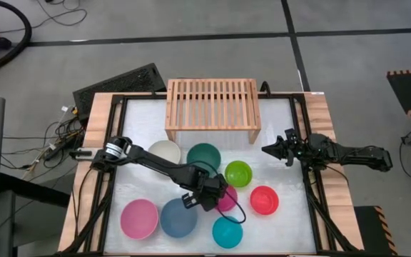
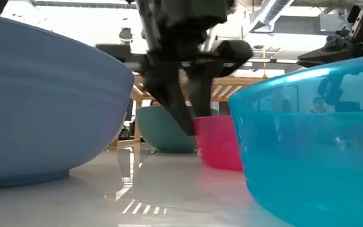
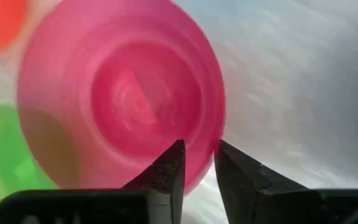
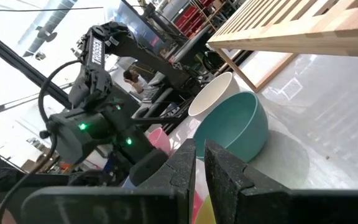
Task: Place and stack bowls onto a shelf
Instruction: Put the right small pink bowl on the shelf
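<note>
The light was bright and even from above. The white table (image 1: 284, 228) looked shiny, and in the low view it showed bright stripes of glare and mirror shapes of the bowls. The near blue bowl (image 2: 36, 107) and teal bowl (image 2: 314, 139) looked huge and soft. The magenta bowl (image 3: 120, 99) was smeared and blurry. The windows behind the dark green bowl (image 4: 232, 134) were washed out white.

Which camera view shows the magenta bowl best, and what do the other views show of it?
The left wrist view: the magenta bowl fills the picture, its inside open to the camera, its rim at the left gripper. From above it is partly hidden under that gripper. The low view shows only its side wall. The right wrist view gives a pink sliver.
</note>
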Tool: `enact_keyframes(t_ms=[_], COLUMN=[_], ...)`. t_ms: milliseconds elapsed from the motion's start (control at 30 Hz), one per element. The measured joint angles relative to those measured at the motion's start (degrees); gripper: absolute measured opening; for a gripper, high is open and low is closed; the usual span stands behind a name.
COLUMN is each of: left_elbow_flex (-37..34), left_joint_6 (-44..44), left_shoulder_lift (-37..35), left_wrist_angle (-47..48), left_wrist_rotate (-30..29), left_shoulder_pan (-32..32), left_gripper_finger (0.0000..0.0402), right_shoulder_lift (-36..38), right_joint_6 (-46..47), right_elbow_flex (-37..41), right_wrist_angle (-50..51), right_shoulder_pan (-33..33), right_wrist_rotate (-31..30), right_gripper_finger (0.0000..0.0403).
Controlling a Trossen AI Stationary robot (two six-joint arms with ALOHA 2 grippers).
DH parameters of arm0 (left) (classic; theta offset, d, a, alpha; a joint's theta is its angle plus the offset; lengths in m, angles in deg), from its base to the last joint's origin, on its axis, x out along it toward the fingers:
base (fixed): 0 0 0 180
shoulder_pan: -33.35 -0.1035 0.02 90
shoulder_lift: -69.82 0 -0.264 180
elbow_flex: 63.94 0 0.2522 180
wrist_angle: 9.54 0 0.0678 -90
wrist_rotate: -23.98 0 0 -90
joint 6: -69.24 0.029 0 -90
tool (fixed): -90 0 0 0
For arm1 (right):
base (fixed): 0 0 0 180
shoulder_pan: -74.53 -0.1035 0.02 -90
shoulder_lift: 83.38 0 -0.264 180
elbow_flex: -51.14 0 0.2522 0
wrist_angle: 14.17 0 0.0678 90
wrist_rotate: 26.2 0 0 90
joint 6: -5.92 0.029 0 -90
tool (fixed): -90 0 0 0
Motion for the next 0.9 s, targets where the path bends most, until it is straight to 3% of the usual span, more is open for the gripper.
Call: enact_keyframes(t_ms=[233,400,567,733,900], left_elbow_flex=[0.0,0.0,0.19,4.63,11.86], left_joint_6=[1.44,1.82,-1.01,-6.59,-13.97], left_shoulder_lift=[0.37,0.42,0.43,0.51,0.51], left_wrist_angle=[-2.21,-1.97,-1.62,2.84,13.24], left_wrist_rotate=[-6.13,-5.99,-4.73,-3.85,-4.5], left_shoulder_pan=[-0.28,-0.24,-0.2,-0.22,-0.52], left_gripper_finger=[0.0058,0.0008,0.0001,0.0,0.0], right_shoulder_lift=[0.0,0.02,0.0,0.0,0.01], right_joint_6=[0.02,0.01,0.02,0.0,-0.14], right_elbow_flex=[0.0,0.0,0.0,0.0,0.0], right_wrist_angle=[0.33,0.26,0.28,0.28,0.28], right_shoulder_pan=[0.0,0.0,0.0,0.03,0.02], right_wrist_rotate=[-0.04,-0.02,-0.02,-0.04,-0.06], right_gripper_finger=[0.0063,0.0063,0.0063,0.0063,0.0063])
